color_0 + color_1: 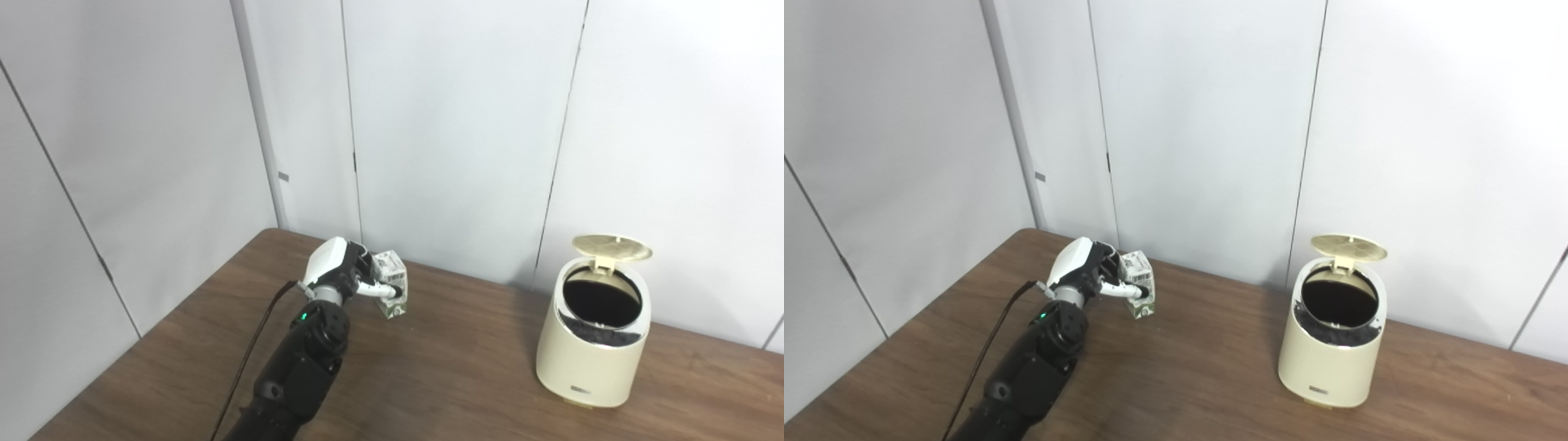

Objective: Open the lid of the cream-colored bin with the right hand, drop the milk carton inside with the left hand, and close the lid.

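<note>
While wrapped around the milk carton point(390, 284), left hand point(343, 269) at the far left part of the table point(441, 373), fingers point(375, 290) curled across the carton's front face and closed on it. Carton upright, slightly tilted, gabled top up, white with green at the bottom edge; whether its base touches the wood or hangs just above it, cannot tell. Black forearm reaching in from the bottom edge on the left, a thin dark cable trailing beside it down to the tabletop. Well apart from the carton, toward the right side of the table, cream-colored bin point(591, 352) standing upright on the wood. Lid point(611, 246) raised on its rear hinge, standing open above the rim, underside facing forward. Round mouth of the bin exposed, dark inside, with a black liner edge showing along the front of the opening. Small label low on the bin's front wall. Behind the table, pale grey wall panels with dark vertical seams. Right hand nowhere in either view.
</note>
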You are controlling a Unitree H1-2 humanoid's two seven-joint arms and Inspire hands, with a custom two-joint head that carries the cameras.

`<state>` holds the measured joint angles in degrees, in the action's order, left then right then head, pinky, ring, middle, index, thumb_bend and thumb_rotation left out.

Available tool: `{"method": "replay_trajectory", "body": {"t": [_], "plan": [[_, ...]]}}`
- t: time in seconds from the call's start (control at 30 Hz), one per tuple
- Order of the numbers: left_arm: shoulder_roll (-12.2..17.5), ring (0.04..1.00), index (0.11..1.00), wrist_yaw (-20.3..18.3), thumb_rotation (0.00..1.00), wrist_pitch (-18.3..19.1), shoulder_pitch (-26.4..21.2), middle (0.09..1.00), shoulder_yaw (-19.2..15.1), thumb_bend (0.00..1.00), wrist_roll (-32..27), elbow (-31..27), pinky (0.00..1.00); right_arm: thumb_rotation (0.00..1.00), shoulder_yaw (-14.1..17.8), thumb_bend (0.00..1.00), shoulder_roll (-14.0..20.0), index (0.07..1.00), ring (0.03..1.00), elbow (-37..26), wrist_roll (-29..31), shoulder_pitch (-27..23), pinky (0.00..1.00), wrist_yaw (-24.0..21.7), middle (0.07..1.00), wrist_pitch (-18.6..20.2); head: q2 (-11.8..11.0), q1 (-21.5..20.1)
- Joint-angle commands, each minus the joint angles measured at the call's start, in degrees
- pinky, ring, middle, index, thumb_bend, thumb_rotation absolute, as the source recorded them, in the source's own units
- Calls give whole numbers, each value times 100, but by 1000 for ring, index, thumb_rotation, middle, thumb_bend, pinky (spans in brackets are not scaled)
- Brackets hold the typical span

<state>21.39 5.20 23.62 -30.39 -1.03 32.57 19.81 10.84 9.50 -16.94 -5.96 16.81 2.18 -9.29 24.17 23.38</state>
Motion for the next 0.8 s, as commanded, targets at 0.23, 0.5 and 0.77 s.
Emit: {"method": "replay_trajectory", "body": {"t": [0.23, 0.5, 0.77], "plan": [[-87, 443, 470, 691, 0, -848, -45, 511, -224, 519, -477, -651, 365, 335, -126, 277, -64, 669, 679, 207, -206, -340, 543, 142, 701, -142, -104, -57], [-555, 411, 483, 702, 0, -771, 342, 481, -372, 523, -778, -1750, 339, 510, -280, 315, -115, 665, 648, 440, -377, -566, 489, 219, 699, -143, -142, -205], [-1205, 415, 485, 926, 0, -1172, 761, 475, -605, 523, -1193, -2501, 345, 621, -427, 347, -166, 659, 631, 491, -728, -699, 470, 314, 687, -49, -141, -499]]}}
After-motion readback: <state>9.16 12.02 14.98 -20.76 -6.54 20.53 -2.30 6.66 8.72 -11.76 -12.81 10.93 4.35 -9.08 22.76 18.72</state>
